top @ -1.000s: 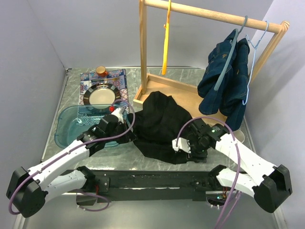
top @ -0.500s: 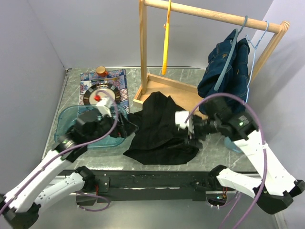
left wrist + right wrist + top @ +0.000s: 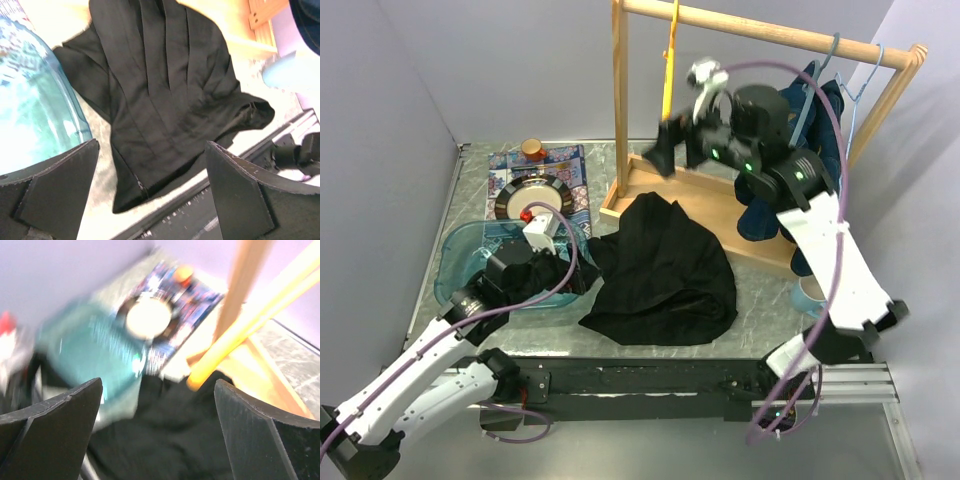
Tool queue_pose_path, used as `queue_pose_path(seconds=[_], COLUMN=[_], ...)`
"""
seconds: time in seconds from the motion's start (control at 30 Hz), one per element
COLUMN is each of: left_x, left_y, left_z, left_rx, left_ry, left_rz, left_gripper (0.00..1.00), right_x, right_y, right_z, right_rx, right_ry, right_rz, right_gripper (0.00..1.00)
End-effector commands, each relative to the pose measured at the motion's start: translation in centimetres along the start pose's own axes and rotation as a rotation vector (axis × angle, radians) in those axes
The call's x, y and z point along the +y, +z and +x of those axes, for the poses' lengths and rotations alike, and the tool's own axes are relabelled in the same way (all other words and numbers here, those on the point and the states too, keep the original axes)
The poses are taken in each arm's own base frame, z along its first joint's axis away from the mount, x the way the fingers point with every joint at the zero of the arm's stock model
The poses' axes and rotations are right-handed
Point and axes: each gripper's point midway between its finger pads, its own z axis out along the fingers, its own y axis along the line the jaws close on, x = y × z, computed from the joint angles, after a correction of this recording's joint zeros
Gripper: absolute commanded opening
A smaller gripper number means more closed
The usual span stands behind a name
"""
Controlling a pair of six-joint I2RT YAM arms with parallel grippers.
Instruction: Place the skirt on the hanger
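The black skirt (image 3: 665,270) lies crumpled on the table in front of the wooden rack, and nothing holds it. It fills the left wrist view as skirt (image 3: 165,90). A yellow hanger (image 3: 669,80) hangs from the rack's top rail. My right gripper (image 3: 672,150) is raised high, open and empty, just beside the lower end of the hanger (image 3: 250,330), with the skirt (image 3: 175,440) far below. My left gripper (image 3: 572,272) hovers open at the skirt's left edge, over the tub's rim.
A clear blue tub (image 3: 470,265) sits at the left, with a plate (image 3: 532,198) and an orange cup (image 3: 532,148) on a patterned mat behind it. A denim garment (image 3: 790,170) hangs at the rack's right end. A pale blue cup (image 3: 810,295) stands at the right.
Both grippers opened and let go of the skirt. The right arm swung up from the skirt's front edge to the yellow hanger. The left arm drew back to the left.
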Motion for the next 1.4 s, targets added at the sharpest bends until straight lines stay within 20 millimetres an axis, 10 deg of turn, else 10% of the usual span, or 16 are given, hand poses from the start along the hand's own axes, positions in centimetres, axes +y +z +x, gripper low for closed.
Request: queue_pose_path(seconds=[0.0, 0.37, 0.7, 1.07, 1.37], left_x=[0.3, 0.1, -0.3, -0.4, 0.2], left_y=[-0.4, -0.9, -1.3, -1.6, -1.6], left_z=[-2.2, -2.4, -2.5, -2.7, -3.2], left_rx=[-0.111, -0.139, -0.151, -0.163, -0.183], left_ry=[0.044, 0.042, 0.041, 0.039, 0.057], left_rz=[-0.017, 0.002, 0.028, 0.037, 0.0], left_gripper=[0.92, 0.93, 0.93, 0.94, 0.97], right_x=[-4.3, -11.9, -10.4, -7.7, -3.9], right_y=[0.1, 5.3, 3.9, -1.2, -3.2], right_z=[-7.5, -6.5, -6.7, -11.5, -7.6], right_rx=[-0.299, -0.338, -0.319, -0.436, -0.339], right_ry=[0.234, 0.19, -0.007, 0.002, -0.001], right_rz=[0.272, 0.672, 0.736, 0.61, 0.362], right_gripper=[1.0, 0.91, 0.0, 0.0, 0.0])
